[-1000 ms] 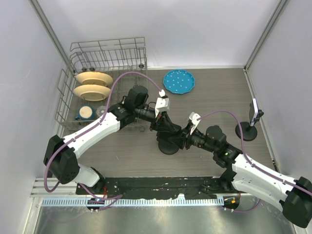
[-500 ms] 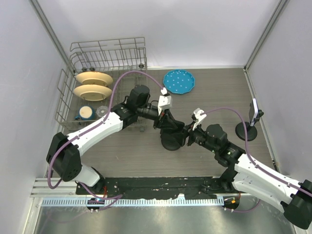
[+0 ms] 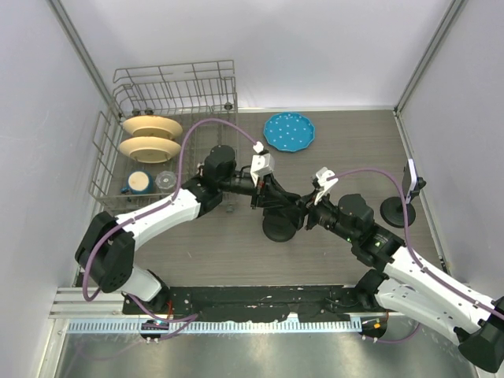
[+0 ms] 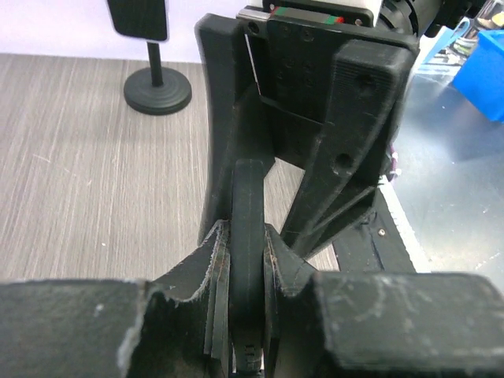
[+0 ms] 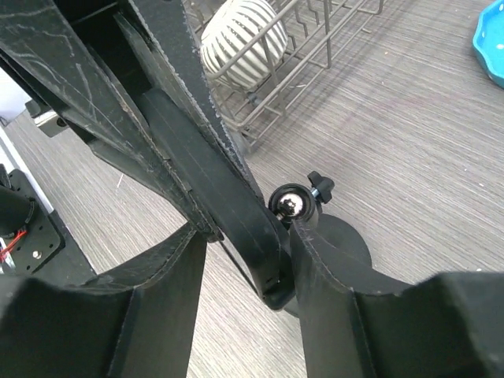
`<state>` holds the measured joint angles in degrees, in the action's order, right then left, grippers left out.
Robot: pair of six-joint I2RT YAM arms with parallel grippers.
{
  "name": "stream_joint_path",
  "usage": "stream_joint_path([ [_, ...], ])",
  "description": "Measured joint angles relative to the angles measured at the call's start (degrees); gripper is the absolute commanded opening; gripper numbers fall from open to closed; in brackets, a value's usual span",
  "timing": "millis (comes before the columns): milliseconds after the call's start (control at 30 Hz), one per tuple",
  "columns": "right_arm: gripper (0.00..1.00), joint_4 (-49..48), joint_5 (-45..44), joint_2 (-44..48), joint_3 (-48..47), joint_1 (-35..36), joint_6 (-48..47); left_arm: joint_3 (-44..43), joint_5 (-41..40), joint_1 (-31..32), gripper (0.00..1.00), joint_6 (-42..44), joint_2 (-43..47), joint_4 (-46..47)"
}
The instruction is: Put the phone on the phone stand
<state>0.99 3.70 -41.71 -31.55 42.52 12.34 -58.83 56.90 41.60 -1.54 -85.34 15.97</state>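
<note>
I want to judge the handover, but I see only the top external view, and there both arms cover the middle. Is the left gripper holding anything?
Observer: Yes. The left wrist view shows the left gripper shut on a thin black slab, edge-on, probably the top of a phone stand.
Operator: And the right gripper?
Observer: In its wrist view the right gripper straddles that slab with jaws parted; a gap shows on one side.
Operator: What lies past the slab?
Observer: Just beyond it is the rest of the phone stand, with its shiny ball joint showing.
</note>
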Motion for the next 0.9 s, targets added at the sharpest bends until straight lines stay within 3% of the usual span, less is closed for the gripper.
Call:
stream_joint_path([
  [33, 0.19, 0.2, 0.52, -0.17, -0.26, 0.0, 0.07, 0.83, -0.15, 0.0, 0.0, -0.96, -0.07, 2.14],
  [100, 0.01, 1.46, 1.55, -0.26, -0.76, 0.02, -1.07, 2.14, -0.28, 0.0, 0.0, -2.6, -0.33, 6.01],
  [400, 0.01, 7.41, 6.64, 0.07, -3.3, -0.07, -6.1, 3.3, 5.22, -0.42, 0.03, -3.06, -0.55, 8.72],
  [467, 0.01, 8.61, 6.51, 0.04, -4.02, -0.07, -6.64, 3.21, 5.18, -0.26, 0.14, -2.78, -0.59, 8.7],
  [500, 0.01, 9.22, 6.34, 0.02, -4.31, -0.07, -6.8, 3.04, 5.11, -0.15, 0.32, -2.71, -0.7, 8.46],
  [533, 0.01, 9.84, 6.14, -0.07, -4.63, -0.07, -6.93, 2.64, 5.05, -0.09, 0.4, -2.56, -0.9, 8.02],
  [700, 0.01, 11.1, 2.32, -1.86, -6.36, -0.24, -6.49, -0.33, -1.92, 0.11, 0.61, -2.08, -1.14, 3.45],
  [733, 0.01, 11.06, 1.62, -1.99, -6.45, -0.28, -6.12, -1.22, -3.02, 0.2, 0.71, -2.27, -1.11, 2.25],
  [767, 0.01, 11.06, 0.7, -2.05, -6.47, -0.26, -5.79, -2.08, -4.13, 0.44, 0.74, -2.14, -0.96, 1.03],
  [800, 0.01, 11.02, -0.26, -2.03, -6.49, -0.22, -5.2, -2.78, -4.96, 0.61, 0.86, -2.12, -0.66, -0.2],
  [900, 0.01, 10.78, -3.26, -2.21, -6.51, -0.22, -4.2, -3.87, -9.03, 1.9, 0.89, -2.01, 1.75, -4.55],
])
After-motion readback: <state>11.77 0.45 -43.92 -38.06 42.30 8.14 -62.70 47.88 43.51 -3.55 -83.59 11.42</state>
